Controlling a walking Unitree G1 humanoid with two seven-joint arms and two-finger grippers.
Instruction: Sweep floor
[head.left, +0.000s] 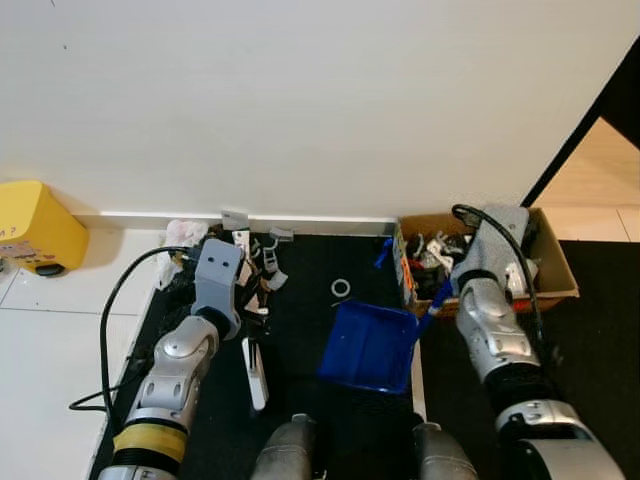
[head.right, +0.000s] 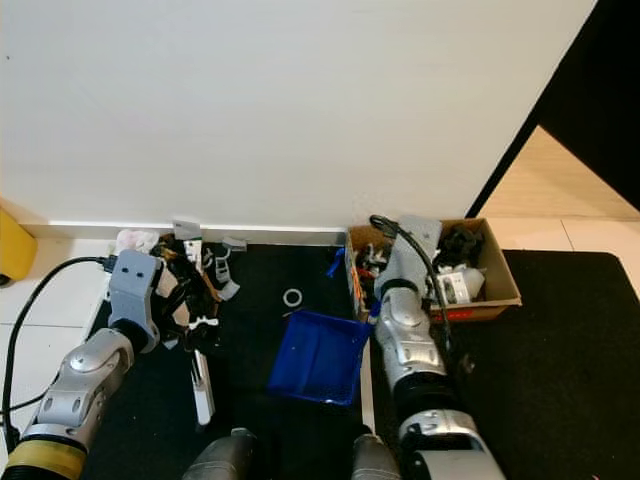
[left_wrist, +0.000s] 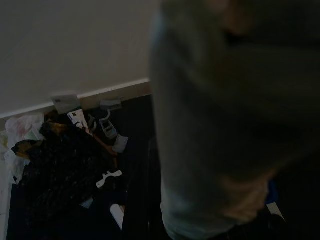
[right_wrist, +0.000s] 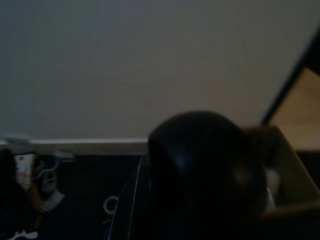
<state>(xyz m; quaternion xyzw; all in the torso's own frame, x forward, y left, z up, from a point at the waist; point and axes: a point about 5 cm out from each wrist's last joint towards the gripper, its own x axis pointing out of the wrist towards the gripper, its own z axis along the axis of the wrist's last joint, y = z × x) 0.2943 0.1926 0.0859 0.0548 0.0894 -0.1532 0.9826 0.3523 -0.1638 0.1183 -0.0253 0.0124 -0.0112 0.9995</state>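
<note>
Debris (head.left: 225, 262), white and grey scraps, lies heaped on the black mat (head.left: 330, 265) against the far wall, left of centre. The left claw (head.left: 232, 275) hangs over that heap; its grip cannot be told. A blue dustpan (head.left: 370, 346) sits right of it, its handle toward the right claw (head.left: 440, 290), grip unclear, beside a cardboard box (head.left: 560, 265).

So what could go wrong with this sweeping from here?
The small white ring lies apart from the litter pile by the wall, so a sweep might miss it. The blue dustpan sits beside the cardboard box and could bump it. The black cable by the left arm might snag.
</note>
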